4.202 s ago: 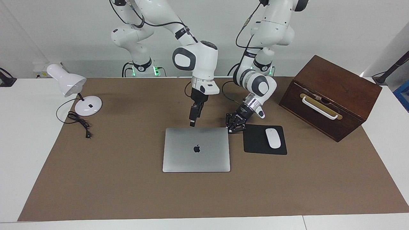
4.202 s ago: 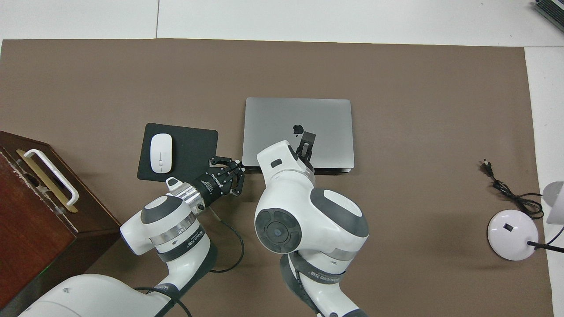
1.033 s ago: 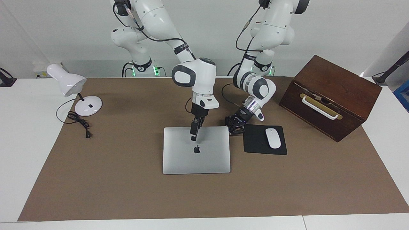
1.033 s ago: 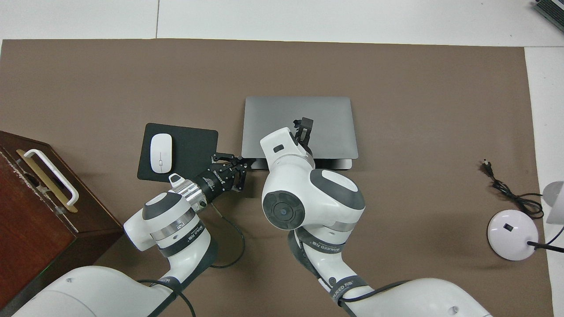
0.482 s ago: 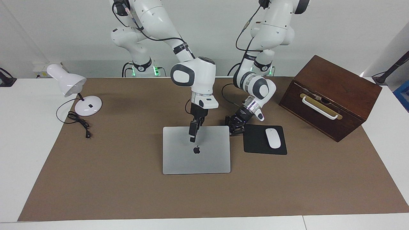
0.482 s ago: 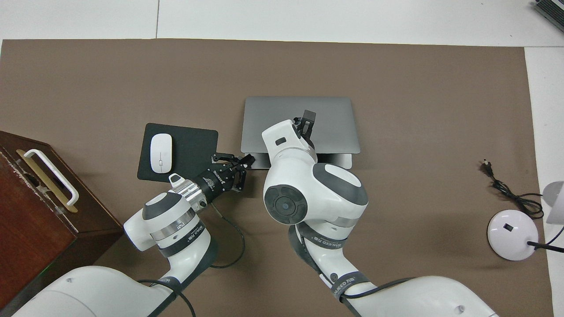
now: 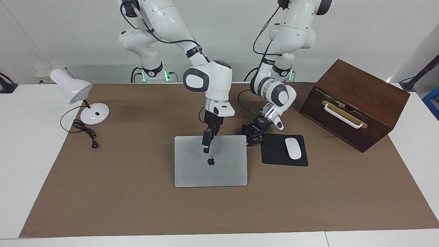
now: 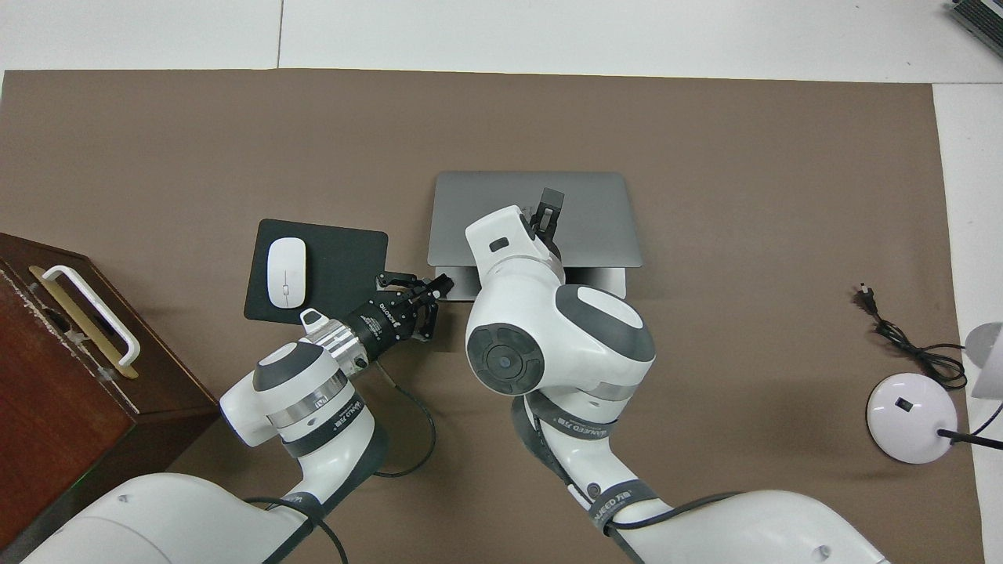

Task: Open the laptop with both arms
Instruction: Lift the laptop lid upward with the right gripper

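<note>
Silver-grey, the laptop [image 7: 211, 161] at mid-table, beside the mouse pad [image 7: 276, 151], is seen part-lifted and could be dropped shut or slid if the lid slips off the right gripper [image 7: 206, 143], whose fingers are spread against it, while the clenched left gripper [image 7: 251, 135] is pressed at its corner nearest the robots.

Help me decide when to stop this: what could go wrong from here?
The right gripper is open at the part-raised laptop lid, so the lid may slip and drop. The left gripper, shut, sits at only the base's corner beside the mouse pad; the base could slide or twist.
</note>
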You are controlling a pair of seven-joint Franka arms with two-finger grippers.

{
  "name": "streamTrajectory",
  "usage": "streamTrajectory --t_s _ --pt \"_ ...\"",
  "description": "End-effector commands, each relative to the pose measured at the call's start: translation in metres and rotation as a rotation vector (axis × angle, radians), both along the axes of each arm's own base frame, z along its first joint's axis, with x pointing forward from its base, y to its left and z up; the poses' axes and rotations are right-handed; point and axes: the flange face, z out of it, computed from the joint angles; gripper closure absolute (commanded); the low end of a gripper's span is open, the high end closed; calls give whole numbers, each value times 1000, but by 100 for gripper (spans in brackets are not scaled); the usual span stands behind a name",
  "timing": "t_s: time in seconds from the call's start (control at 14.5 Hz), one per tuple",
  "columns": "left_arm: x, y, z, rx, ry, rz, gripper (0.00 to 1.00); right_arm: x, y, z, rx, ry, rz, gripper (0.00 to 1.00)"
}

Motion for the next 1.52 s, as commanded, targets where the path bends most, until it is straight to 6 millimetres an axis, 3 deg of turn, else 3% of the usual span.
streamTrajectory --t_s 0.0,1.45 --pt "0 1 -26 25 10 1 100 10 -2 3 -20 -29 -14 0" --pt "0 1 -26 32 5 -3 100 27 3 40 -67 -114 1 0"
